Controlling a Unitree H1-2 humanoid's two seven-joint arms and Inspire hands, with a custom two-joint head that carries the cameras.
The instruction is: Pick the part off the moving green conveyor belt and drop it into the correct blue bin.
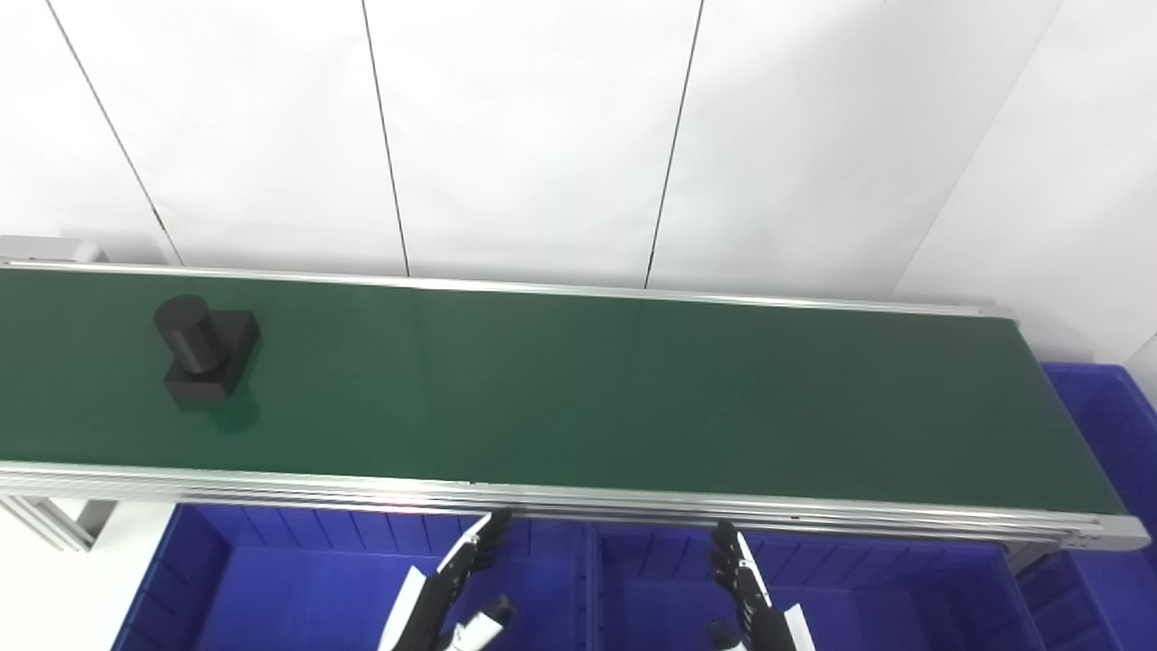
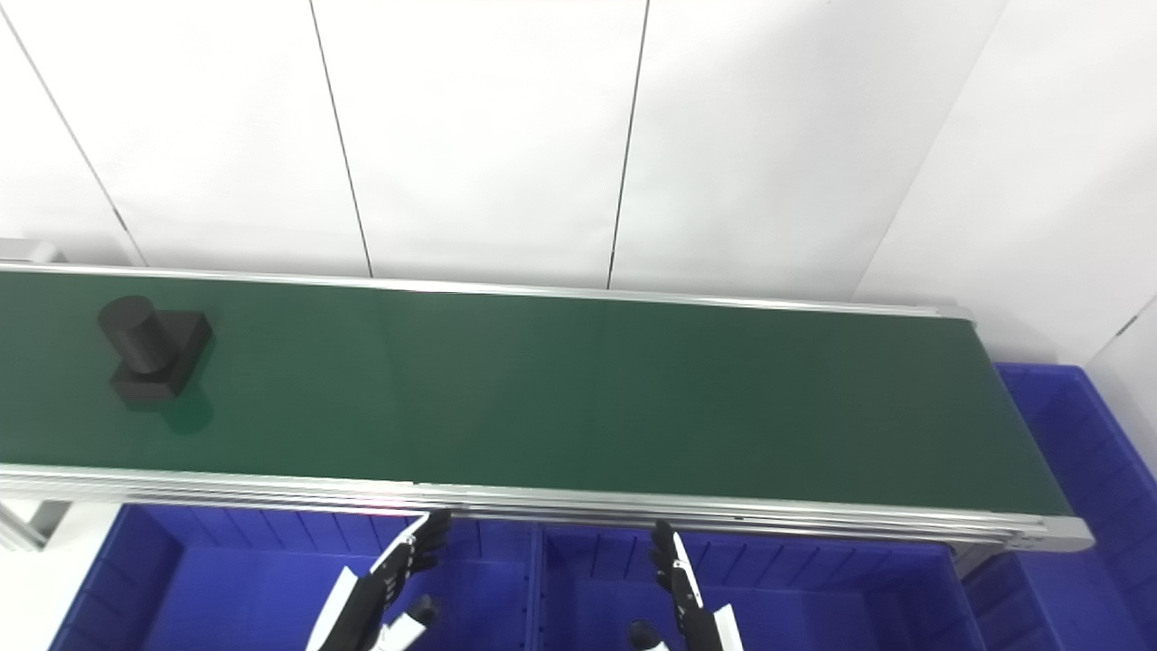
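A black part (image 1: 205,347), a short cylinder standing on a square block, rides at the far left of the green conveyor belt (image 1: 578,389). My left hand (image 1: 461,588) hovers low over the left blue bin (image 1: 271,588), open, with straight spread fingers and nothing in it. My right hand (image 1: 746,592) is over the middle blue bin (image 1: 859,597), also open and holding nothing. Both hands sit below the belt's near rail, far to the right of the part.
The belt's aluminium near rail (image 1: 578,502) runs across in front of my hands. A third blue bin (image 1: 1112,434) stands past the belt's right end. White wall panels rise behind the belt. A frame leg (image 1: 54,520) is at the lower left.
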